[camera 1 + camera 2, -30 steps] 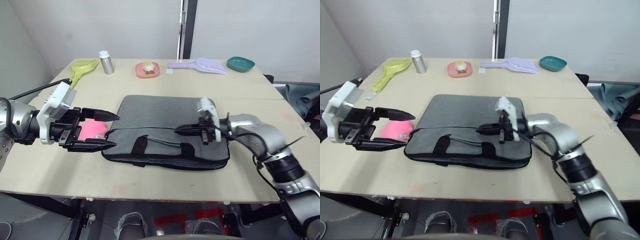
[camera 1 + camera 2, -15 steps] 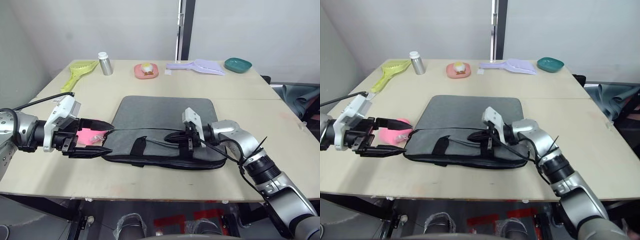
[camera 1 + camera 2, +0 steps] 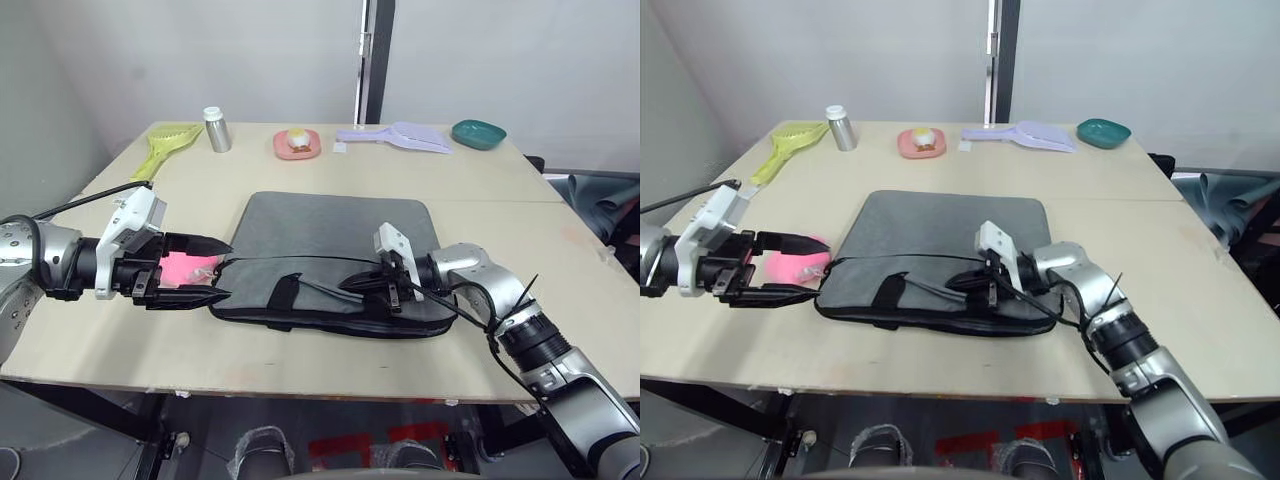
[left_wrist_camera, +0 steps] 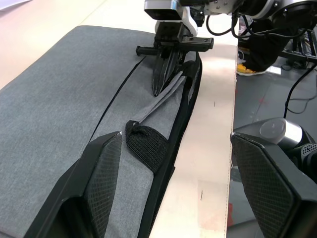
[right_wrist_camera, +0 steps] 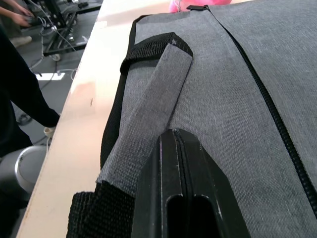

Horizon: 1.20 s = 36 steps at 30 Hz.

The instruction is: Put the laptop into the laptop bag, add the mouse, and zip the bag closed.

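On the near half of the desk, the right end effector lay with its two black fingers pressed together flat on the laptop bag, tips pointing along the black zipper line toward the bag's left end, gripping nothing that could be made out. At that left end the left end effector was spread wide, one finger to each side of the bag's corner and of a soft pink blob lying just beside it; the fingers touched neither, as far as could be seen. The grey sleeve lay flat, its black strap handles slack over the near edge. Neither laptop nor mouse lay out on the desk, and the zipper looked drawn along the stretch visible from the wrists, which suggested both were already packed and the task was at its zipping stage or close to done; whether the zipper had reached its end could not be told. Well apart along the far edge stood a yellow-green scoop, a small metal bottle, a pink dish holding something small and pale, a lilac scoop and a teal dish, none in the arms' way. Only the pink blob crowded the corner where the left end effector worked, and the loose handle lay close to the right one's path.
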Motion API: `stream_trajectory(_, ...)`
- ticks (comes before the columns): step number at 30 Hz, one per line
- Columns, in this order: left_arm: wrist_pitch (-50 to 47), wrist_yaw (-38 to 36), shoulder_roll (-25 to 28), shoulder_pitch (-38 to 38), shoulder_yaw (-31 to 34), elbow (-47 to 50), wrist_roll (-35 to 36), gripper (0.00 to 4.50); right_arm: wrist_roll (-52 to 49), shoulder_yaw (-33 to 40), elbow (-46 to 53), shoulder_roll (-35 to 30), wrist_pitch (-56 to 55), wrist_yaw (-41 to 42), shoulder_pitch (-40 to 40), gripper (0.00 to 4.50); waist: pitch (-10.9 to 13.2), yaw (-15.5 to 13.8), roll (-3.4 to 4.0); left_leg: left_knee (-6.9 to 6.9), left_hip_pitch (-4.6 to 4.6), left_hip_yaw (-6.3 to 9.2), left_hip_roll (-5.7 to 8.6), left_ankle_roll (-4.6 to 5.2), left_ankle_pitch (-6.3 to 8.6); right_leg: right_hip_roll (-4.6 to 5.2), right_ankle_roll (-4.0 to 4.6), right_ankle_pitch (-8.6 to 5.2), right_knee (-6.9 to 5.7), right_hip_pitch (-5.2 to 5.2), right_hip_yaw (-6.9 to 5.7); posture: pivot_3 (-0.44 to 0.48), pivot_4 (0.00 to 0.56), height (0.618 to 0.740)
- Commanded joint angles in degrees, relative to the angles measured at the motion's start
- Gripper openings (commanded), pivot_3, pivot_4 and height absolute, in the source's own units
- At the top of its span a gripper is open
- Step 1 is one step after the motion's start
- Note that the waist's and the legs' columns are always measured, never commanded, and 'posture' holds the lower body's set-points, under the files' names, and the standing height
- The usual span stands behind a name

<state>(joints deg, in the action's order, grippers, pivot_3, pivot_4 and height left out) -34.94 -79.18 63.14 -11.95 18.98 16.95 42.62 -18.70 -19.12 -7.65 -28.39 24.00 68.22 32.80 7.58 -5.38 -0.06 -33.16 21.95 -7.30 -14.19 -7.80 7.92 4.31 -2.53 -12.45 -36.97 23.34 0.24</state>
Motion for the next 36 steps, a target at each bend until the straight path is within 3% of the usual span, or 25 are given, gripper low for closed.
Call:
stream_trajectory(1, -0.13, 0.33, 0.23, -1.49, -0.02, 0.21, 0.83, 3.64, 2.9, 0.73, -5.74, -1.92, 1.0, -1.58, -3.47, 0.02, -0.37, -0.01, 0.0, 0.0, -0.01, 0.0, 0.0, 0.0, 0.0, 0.0, 0.0, 0.0, 0.0, -0.01, 0.0, 0.0, 0.15, 0.74)
stream_trajectory(9, -0.7, 0.62, 0.13, -3.07, -0.74, -0.4, 1.09, 3.64, -0.3, 6.72, -3.23, -5.57, 2.39, 0.17, -3.33, 0.02, -0.53, -0.04, 0.01, -0.03, -0.05, 0.01, 0.0, 0.01, 0.01, 0.04, 0.0, 0.0, -0.02, -0.11, -0.03, 0.0, 0.15, 0.74)
stream_trajectory(14, -0.39, 0.6, -0.05, -3.72, -1.42, -1.07, 0.78, 3.64, 2.81, 4.2, -5.65, -5.72, 1.4, 0.54, -3.15, 0.02, -0.53, 0.21, 0.01, -0.03, 0.02, 0.01, -0.01, 0.01, 0.01, 0.0, 0.0, 0.0, -0.01, 0.0, -0.02, 0.0, 0.15, 0.74)
stream_trajectory(20, -0.76, 1.17, -0.23, -2.97, -0.52, -1.28, 1.03, 3.64, 3.8, 1.27, -8.14, -2.21, -0.27, 1.58, -4.54, 0.02, -0.64, 0.8, -0.09, 0.03, 0.04, -0.06, -0.02, 0.01, 0.01, 0.0, 0.0, -0.01, 0.07, 0.06, 0.03, 0.0, 0.15, 0.74)
stream_trajectory(36, -1.78, 2.91, -0.38, 3.67, 4.58, -0.26, 1.65, 3.64, -1.15, 6.44, -5.69, 2.43, 1.57, 5.05, 0.98, 0.02, -0.52, 2.9, -0.01, 0.28, 0.1, -0.12, -0.08, -0.01, 0.02, -0.07, 0.03, -0.04, 0.19, 0.29, 0.08, 0.0, 0.15, 0.74)
